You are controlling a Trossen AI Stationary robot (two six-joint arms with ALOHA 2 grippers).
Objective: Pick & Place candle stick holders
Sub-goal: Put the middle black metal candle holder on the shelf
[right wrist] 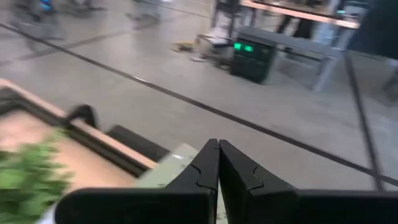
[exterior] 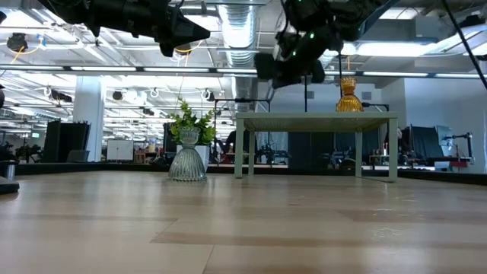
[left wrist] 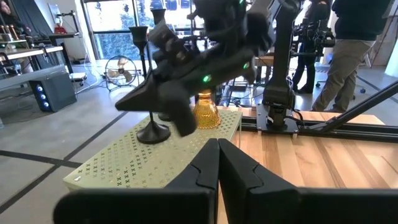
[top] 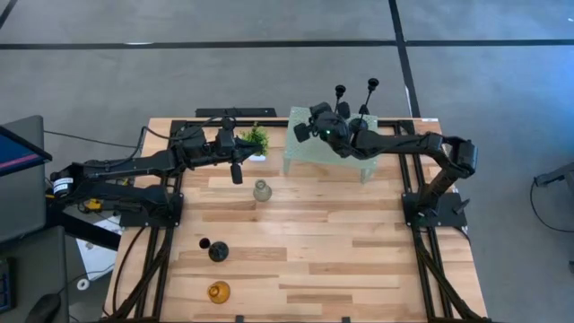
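Observation:
Two black thin-stemmed candle stick holders point(top: 341, 91) point(top: 372, 84) and an amber glass one point(exterior: 348, 95) stand on the pale green mesh stand point(top: 305, 154) at the table's far side. A clear-grey glass holder point(top: 261, 190) stands on the table's middle. Near the front left are a third black holder point(top: 218, 252) and a second amber one point(top: 219, 291). My right gripper point(top: 303, 128) hovers shut over the stand's left part, holding nothing. My left gripper point(top: 236, 175) hangs shut above the table beside the plant, holding nothing.
A small green potted plant point(top: 256, 139) stands at the far edge, between my left gripper and the mesh stand. Bare wood lies across the table's right half and middle front. In the left wrist view, people point(left wrist: 348, 43) stand in the room beyond the table.

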